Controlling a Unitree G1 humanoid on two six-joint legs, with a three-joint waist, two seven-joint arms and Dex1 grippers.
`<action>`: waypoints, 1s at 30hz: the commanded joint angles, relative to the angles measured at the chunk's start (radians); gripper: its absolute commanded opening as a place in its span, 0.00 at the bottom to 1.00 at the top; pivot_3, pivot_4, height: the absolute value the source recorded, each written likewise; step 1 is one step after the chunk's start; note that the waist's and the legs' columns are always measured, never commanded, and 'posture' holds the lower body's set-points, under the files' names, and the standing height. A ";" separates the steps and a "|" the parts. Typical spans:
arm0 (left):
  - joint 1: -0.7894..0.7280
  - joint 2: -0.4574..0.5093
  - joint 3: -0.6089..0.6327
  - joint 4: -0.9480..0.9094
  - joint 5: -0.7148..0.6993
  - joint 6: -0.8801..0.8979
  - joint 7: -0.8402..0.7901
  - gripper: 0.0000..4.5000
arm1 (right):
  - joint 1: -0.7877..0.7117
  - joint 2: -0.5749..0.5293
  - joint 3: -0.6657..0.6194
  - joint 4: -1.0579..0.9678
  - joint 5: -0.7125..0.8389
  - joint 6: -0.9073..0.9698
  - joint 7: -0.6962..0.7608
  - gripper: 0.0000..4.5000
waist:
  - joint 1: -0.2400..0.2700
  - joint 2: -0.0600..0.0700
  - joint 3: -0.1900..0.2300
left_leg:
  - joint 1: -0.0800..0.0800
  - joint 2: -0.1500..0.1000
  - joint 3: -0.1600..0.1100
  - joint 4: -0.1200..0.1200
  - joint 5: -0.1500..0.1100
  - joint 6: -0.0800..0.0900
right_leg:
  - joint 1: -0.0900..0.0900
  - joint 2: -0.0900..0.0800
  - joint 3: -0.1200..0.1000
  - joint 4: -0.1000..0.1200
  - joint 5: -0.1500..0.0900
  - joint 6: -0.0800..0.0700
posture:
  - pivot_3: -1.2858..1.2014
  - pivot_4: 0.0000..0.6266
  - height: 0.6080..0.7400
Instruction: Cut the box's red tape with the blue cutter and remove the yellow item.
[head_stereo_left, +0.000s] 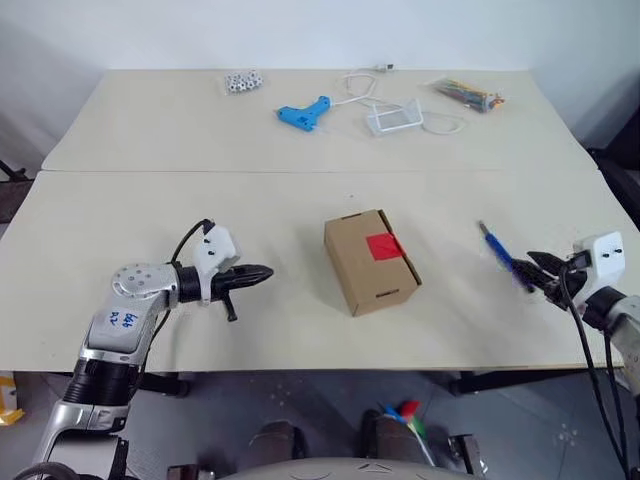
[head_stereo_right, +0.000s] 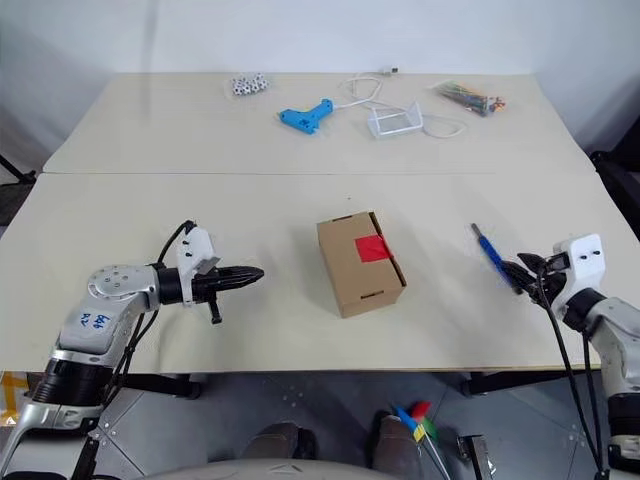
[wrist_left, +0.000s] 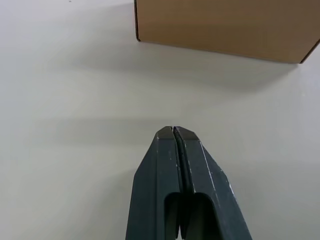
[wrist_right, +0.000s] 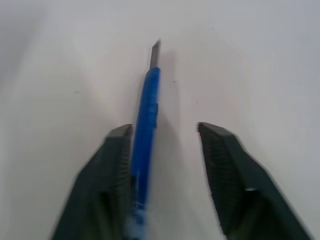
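The right gripper (wrist_right: 162, 132), jaws apart, straddles the blue cutter (wrist_right: 145, 135) lying right of the box (head_stereo_left: 370, 262) (slim, stiff, likely slippery: take it mid-handle), while the left gripper (wrist_left: 175, 131) is closed, empty.

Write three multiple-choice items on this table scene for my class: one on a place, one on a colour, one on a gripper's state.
1. Where is the blue cutter?
A. right of the box
B. on the box
C. beside the glue gun

2. What colour is the tape on the box?
A. green
B. red
C. black

3. How is the left gripper?
A. open
B. shut, empty
C. shut on the cutter

Key: 1 A, it lies at the right gripper; 2 B, a red patch shows on top; 3 B, its fingers meet over bare table.
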 joint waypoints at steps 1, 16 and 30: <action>0.014 -0.006 0.013 -0.067 -0.024 0.013 0.020 0.00 | 0.008 -0.043 -0.074 -0.173 0.068 0.037 0.072 0.78 | -0.001 0.000 0.000 | 0.000 0.000 0.000 0.000 0.000 0.000 | 0.000 0.000 0.000 0.001 0.000 0.000 | 0.52 0.24 1.00; -0.084 -0.163 -0.140 -0.073 0.003 0.189 0.142 0.00 | -0.115 0.169 0.358 -0.374 -0.246 -0.012 0.050 0.15 | 0.001 0.000 0.000 | 0.001 -0.001 0.000 0.001 0.000 0.000 | -0.001 0.000 0.001 0.003 0.000 0.000 | 0.52 0.24 1.00; -0.056 -0.132 -0.162 -0.192 -0.047 0.325 0.119 0.00 | -0.137 0.265 0.486 -0.563 -0.256 0.198 0.090 0.01 | -0.005 0.000 0.000 | 0.001 0.001 -0.001 0.001 0.001 -0.001 | -0.001 0.001 0.000 0.004 0.000 -0.001 | 0.52 0.24 1.00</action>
